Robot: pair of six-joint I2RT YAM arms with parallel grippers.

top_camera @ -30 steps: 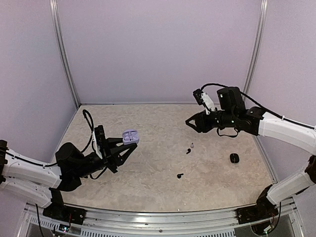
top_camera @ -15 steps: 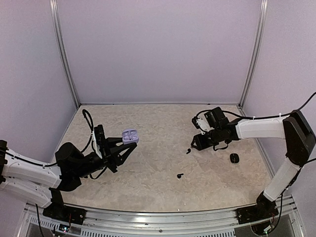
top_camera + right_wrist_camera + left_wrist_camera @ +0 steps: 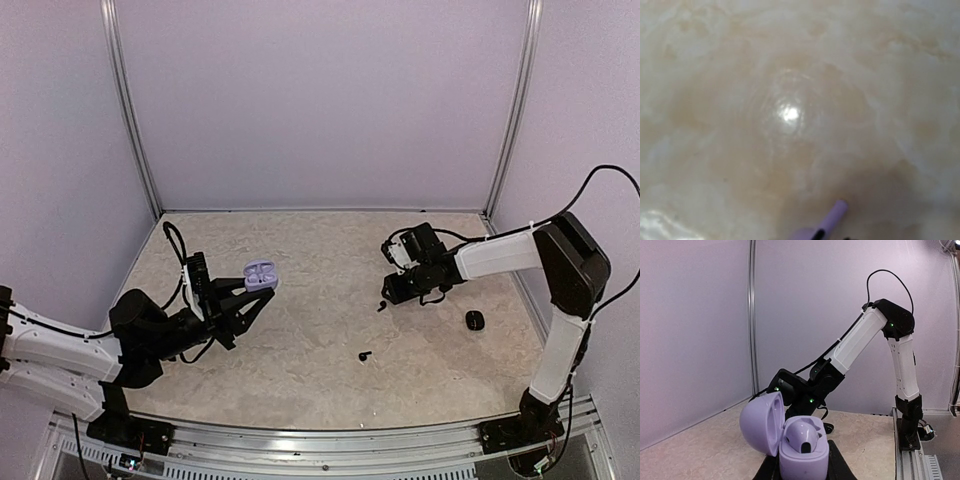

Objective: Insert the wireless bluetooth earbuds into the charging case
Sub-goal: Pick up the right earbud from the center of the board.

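My left gripper (image 3: 256, 292) is shut on an open lilac charging case (image 3: 261, 274) and holds it above the table's left side. In the left wrist view (image 3: 802, 467) the case (image 3: 800, 455) has its lid (image 3: 759, 422) swung left and one pale lilac earbud (image 3: 805, 436) seated inside. My right gripper (image 3: 390, 292) is down at the table surface, right of centre. Its wrist view shows a pale lilac earbud (image 3: 832, 217) at the bottom edge on the table; the fingers do not show. A black earbud (image 3: 381, 306) lies just beside the right gripper, another black earbud (image 3: 364, 355) nearer the front.
A closed black case (image 3: 474, 320) lies on the table to the right of the right gripper. The beige marbled table (image 3: 300, 360) is walled by pale panels and metal posts at the back corners.
The right arm has swung down from above the table to the surface, over the spot where the pale earbud lay. The left arm and lilac case have barely moved.
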